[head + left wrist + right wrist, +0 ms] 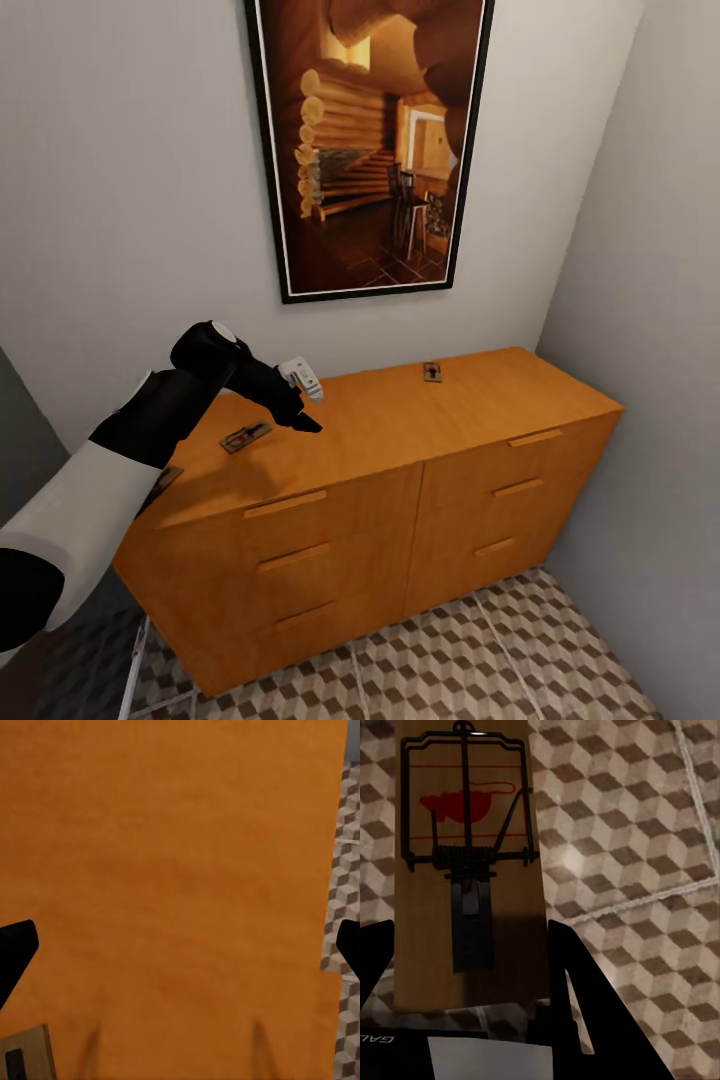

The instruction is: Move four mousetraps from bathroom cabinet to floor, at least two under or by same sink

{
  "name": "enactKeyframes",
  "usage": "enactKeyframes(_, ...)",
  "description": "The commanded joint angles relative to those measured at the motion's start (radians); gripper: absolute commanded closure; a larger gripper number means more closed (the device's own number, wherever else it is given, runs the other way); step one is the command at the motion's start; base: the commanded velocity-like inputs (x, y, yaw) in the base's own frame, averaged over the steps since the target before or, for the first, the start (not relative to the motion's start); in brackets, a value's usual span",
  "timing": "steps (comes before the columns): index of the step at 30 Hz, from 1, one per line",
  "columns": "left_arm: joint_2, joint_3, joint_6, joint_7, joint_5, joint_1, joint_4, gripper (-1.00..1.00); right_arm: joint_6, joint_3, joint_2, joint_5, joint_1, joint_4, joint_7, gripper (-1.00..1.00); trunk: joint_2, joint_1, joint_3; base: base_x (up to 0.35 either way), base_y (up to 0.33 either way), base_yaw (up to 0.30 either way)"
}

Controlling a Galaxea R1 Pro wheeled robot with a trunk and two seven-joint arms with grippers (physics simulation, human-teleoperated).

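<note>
The left gripper hovers over the cabinet top, jaws spread wide and empty. A good pick calls for shifting sideways and straddling the nearest mousetrap across its narrow width. Another trap lies near the wall. The right gripper is clamped on a mousetrap above the bathroom floor.

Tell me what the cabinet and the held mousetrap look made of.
Cabinet: looks like orange-brown wood or veneer with a smooth satin top and faint grain. Mousetrap in the right gripper: pale wooden board, dark wire spring and bar that look metal, red printed mark.
</note>
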Motion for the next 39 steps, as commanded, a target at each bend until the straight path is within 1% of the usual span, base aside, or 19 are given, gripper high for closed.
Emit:
enactKeyframes(1, 0.000, -0.001, 0.009, -0.010, -0.010, -0.001, 0.000, -1.00, -0.004, 0.008, 0.000, -0.011, -0.001, 0.001, 0.004, 1.00, -0.001, 0.000, -0.001, 0.008, 0.008, -0.020)
enactKeyframes(11, 0.000, -0.001, 0.007, -0.010, -0.010, -0.001, 0.002, -1.00, -0.004, 0.008, 0.000, -0.011, -0.001, 0.001, 0.004, 1.00, -0.001, 0.000, -0.001, 0.116, 0.081, -0.005)
enactKeyframes(20, 0.000, -0.001, 0.007, -0.010, -0.010, -0.001, 0.002, -1.00, -0.004, 0.008, 0.001, -0.011, -0.001, 0.001, 0.000, 1.00, -0.001, 0.000, -0.001, 0.021, 0.015, 0.006)
enactKeyframes(33, 0.004, 0.000, 0.011, -0.012, -0.004, -0.001, 0.009, -1.00, -0.004, 0.008, 0.001, -0.011, 0.000, 0.001, -0.001, 1.00, -0.001, 0.000, -0.007, 0.001, 0.000, 0.154)
enactKeyframes(39, 0.005, 0.002, 0.013, -0.014, -0.002, -0.001, 0.031, -1.00, -0.004, 0.007, 0.001, -0.011, -0.001, 0.001, -0.001, 1.00, -0.001, 0.000, -0.008, 0.000, 0.000, 0.038)
